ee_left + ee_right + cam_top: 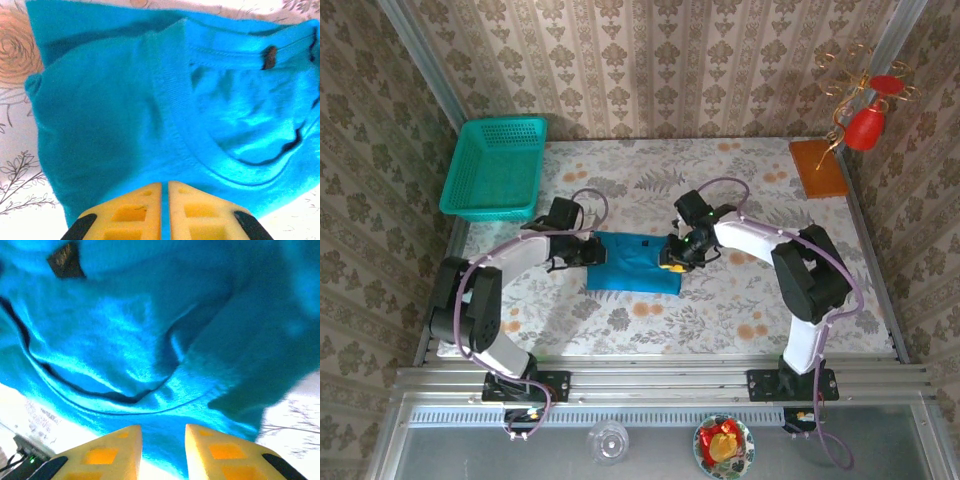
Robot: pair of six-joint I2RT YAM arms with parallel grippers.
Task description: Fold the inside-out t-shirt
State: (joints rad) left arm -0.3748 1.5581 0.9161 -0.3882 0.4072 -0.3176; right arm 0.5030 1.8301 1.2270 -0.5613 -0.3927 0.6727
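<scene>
The inside-out t-shirt (pixel 635 262) lies as a small teal-blue folded rectangle in the middle of the floral table. My left gripper (pixel 588 250) is at its left edge, and my right gripper (pixel 675 258) at its right edge. In the left wrist view the yellow fingers (pixel 142 205) are almost together at the left gripper (pixel 165 184), above the t-shirt (pixel 100 110), holding nothing. In the right wrist view the right gripper (pixel 163 427) stands a little wider, with nothing between its fingers. A dark label (pixel 65 260) shows near the collar.
A teal-green mesh basket (pixel 495 168) sits at the back left. A brown wooden board (pixel 817 167) and a gold stand with red pieces (pixel 868 120) are at the back right. Bare table (pixel 740 300) lies around the shirt. A glass (pixel 608 440) and a plate (pixel 723 447) sit below the rail.
</scene>
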